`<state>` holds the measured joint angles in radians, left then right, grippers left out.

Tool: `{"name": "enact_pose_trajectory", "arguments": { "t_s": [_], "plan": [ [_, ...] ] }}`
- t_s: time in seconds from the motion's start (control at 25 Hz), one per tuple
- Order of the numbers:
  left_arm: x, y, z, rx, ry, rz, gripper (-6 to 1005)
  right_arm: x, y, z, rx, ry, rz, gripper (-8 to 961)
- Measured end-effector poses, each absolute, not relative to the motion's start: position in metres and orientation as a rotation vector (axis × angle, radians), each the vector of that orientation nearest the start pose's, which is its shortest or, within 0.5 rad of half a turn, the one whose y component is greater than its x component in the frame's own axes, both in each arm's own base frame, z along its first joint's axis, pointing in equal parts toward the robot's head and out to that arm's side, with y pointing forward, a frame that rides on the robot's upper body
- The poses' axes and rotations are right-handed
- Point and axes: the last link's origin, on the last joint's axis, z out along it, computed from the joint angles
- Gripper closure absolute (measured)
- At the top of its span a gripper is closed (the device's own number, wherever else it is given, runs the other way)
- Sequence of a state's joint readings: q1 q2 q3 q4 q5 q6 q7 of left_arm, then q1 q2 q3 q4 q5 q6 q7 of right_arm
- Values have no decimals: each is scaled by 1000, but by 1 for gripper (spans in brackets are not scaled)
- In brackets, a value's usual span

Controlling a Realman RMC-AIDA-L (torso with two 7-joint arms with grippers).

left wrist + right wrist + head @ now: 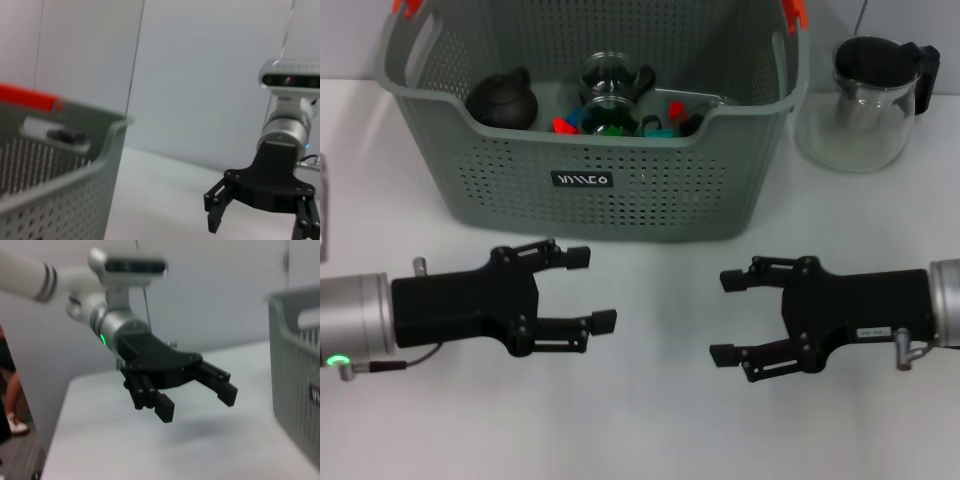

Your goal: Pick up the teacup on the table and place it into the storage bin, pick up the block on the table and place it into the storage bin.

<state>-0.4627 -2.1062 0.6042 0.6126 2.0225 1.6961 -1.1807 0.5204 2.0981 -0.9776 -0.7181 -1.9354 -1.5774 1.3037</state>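
The storage bin [590, 205], a grey-green perforated basket with orange clips, stands at the back centre of the white table. Inside it lie two glass teacups [612, 76], small coloured blocks [564, 126] and a dark round pot [502, 102]. My left gripper [592, 289] hovers open in front of the bin, left of centre, holding nothing. Facing it, my right gripper [725, 317] is open and holds nothing either. The left wrist view shows the bin's corner [60, 170] and the right gripper [259, 225]. In the right wrist view are the left gripper [196, 402] and the bin's wall [295, 375].
A glass teapot with a black lid [870, 100] stands to the right of the bin at the back. The white tabletop [660, 430] lies bare in front of and between the two grippers. A grey object's edge [323, 205] shows at far left.
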Motion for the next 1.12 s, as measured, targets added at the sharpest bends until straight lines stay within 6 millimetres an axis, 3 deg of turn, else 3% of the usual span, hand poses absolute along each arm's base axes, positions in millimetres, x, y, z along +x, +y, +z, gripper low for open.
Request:
{"name": "enact_pose_trajectory", "arguments": {
  "t_s": [0.28,1.12],
  "plan": [
    [-276,288,-21,-2779,-533,-791,112,233,318,-48,-3011,319,523,8],
    [-280,285,-22,-2758,-633,-804,107,211,334,-37,-2958,248,617,7]
  ]
}}
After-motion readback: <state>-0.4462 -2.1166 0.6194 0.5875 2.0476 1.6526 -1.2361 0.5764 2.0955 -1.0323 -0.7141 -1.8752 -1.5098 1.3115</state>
